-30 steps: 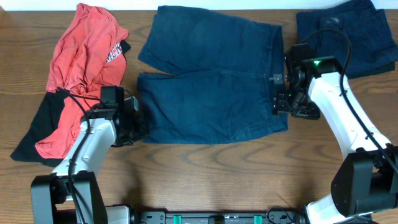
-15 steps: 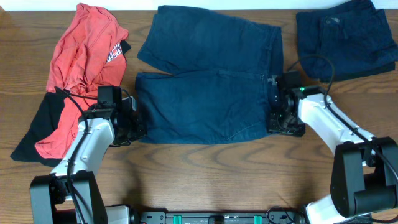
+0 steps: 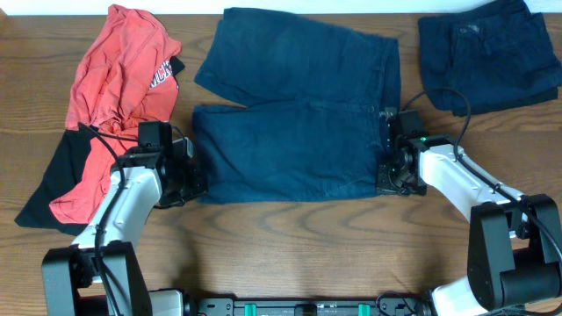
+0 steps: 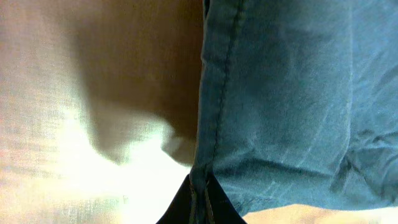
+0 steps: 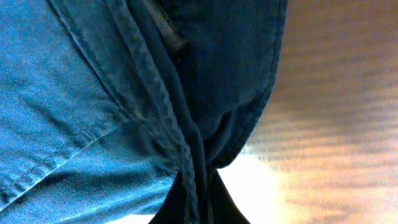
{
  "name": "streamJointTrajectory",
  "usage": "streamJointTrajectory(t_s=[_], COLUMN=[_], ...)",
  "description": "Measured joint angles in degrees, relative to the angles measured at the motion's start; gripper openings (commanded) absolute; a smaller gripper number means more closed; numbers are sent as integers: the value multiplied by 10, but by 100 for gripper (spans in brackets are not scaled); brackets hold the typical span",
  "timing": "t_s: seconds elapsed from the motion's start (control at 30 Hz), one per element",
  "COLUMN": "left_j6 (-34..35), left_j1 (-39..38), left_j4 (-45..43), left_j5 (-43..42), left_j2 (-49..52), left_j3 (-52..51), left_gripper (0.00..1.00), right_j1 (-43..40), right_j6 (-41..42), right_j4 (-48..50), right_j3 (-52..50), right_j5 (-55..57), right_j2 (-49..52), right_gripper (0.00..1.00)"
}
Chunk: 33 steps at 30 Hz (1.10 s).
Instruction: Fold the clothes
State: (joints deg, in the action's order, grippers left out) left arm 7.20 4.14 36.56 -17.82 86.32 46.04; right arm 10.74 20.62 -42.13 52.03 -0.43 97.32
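**Left tool and right tool both pinch the near side of the navy shorts, set for a fold**

The left tool (image 3: 195, 178) sits at the leg hem of the navy shorts (image 3: 299, 123), on the garment's near left corner. Its wrist view shows the stitched hem drawn into a dark nip at the bottom of the frame, so it is pinching cloth. The right tool (image 3: 391, 173) grips the near corner of the waistband. In its own wrist view, seams and folds gather into the pressed-together fingers.

The step in hand looks like the grasp for a lengthwise fold, with the near leg to go over the far one. The next move calls for both arms to rise together and carry the near edge towards the far edge of the counter (image 3: 290, 254). The cloth between them should stay taut and level so the legs land matched. Each pinch holds only a thin edge, so a slip on either side would skew the fold.

The shorts lie spread flat in the middle of the counter, waistband towards the right edge and legs towards the left edge, with the split between the legs showing. The weave looks stiff and denim-like, with raised stitching.

A second navy garment (image 3: 487, 53) lies in the far right corner. A crumpled coral-red T-shirt (image 3: 118, 79) lies by the left edge, partly over a black garment (image 3: 57, 180).
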Motion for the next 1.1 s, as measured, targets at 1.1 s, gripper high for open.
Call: streamJointTrajectory(t_s=[1.1], left_j6=[-10], left_j1=[34], left_j4=[250], left_j5=[-7], left_j2=[-445], left_j3=[190], left_gripper=[6], right_j1=[-1], right_j6=[27], right_j4=[-253], right_j3=[72], right_j5=[-29], right_j2=[-492], right_gripper=[1])
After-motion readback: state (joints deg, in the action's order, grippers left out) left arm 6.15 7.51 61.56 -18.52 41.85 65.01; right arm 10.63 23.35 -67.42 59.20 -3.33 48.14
